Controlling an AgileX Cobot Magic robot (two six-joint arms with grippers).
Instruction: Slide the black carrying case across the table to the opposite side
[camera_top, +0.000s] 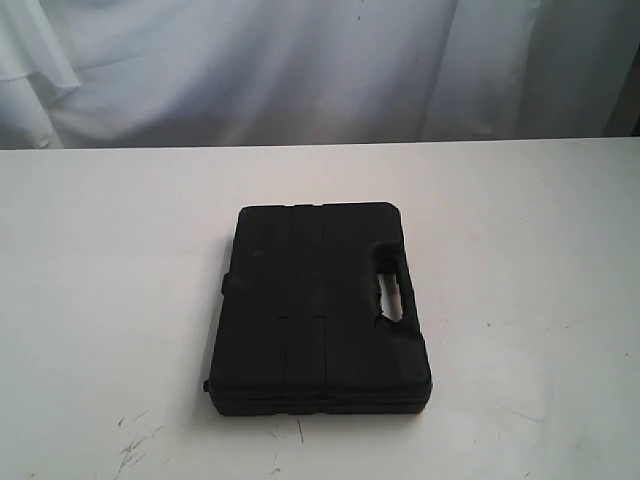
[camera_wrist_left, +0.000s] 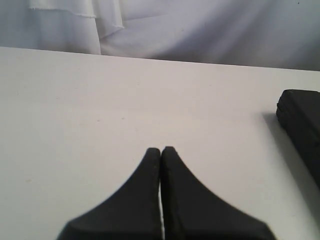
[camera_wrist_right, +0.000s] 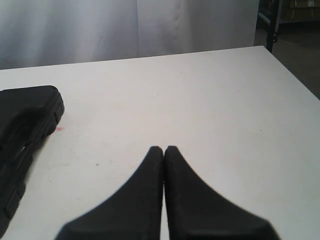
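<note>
Exterior view: white counter (camera_top: 530, 260) fills most of the frame, scuffs at lower left. The black carrying case (camera_top: 310, 310) lies flat and closed at frame centre, slightly below middle, with the handle cutout (camera_top: 389, 292) on its right edge. Wrist views: left gripper (camera_wrist_left: 161, 151) and right gripper (camera_wrist_right: 164, 150) both have jaws pressed together, holding nothing, over bare counter clear of the case.

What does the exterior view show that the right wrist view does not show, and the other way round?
Only the exterior view: the whole black case lying flat, its handle opening, and grey scuff marks on the table.
Only the right wrist view: the right tool, shut and empty, a small reddish spot beside the case, and dark floor past the table's edge.
Both: the case, the white table and the white curtain behind it.
</note>
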